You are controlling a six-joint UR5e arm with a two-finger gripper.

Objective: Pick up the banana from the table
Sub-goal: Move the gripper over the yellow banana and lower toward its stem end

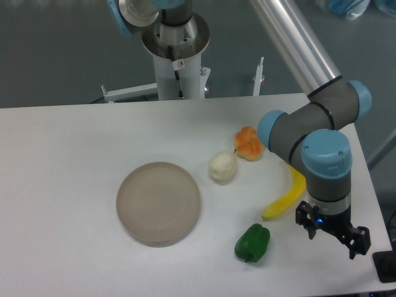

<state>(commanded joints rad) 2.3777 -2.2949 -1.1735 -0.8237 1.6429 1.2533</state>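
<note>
The banana is slim, curved and bright yellow. It lies on the white table at the right, its upper end hidden behind my arm's wrist. My gripper points down just to the right of the banana's lower end, near the table's front right edge. Its two dark fingers stand apart, open and empty, not touching the banana.
A round grey-beige plate lies left of centre. A green bell pepper sits below the banana. A pale round fruit and an orange fruit sit above it. The robot base stands at the back.
</note>
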